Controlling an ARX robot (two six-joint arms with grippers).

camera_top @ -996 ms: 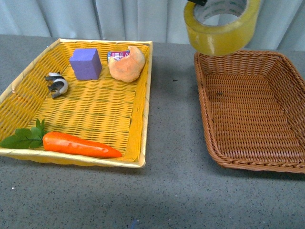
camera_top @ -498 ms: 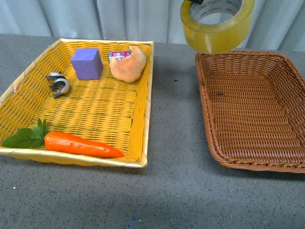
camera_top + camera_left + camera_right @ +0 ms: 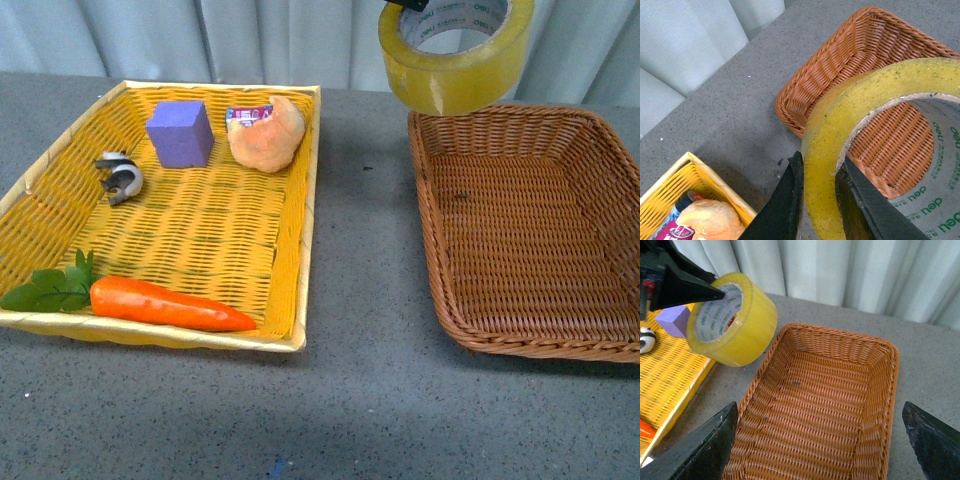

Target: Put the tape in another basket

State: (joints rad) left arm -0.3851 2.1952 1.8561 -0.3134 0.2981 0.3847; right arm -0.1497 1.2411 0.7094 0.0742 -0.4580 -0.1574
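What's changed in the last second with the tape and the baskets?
The tape, still clamped in the left gripper, drifted slightly left, hanging by the brown basket's far-left corner. Both baskets and the yellow basket's contents stayed put.

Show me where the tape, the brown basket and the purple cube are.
tape (image 3: 452,85): front view, on its yellow outer wall.
brown basket (image 3: 540,347): front view, on its near rim.
purple cube (image 3: 181,145): front view, on the face towards the camera.
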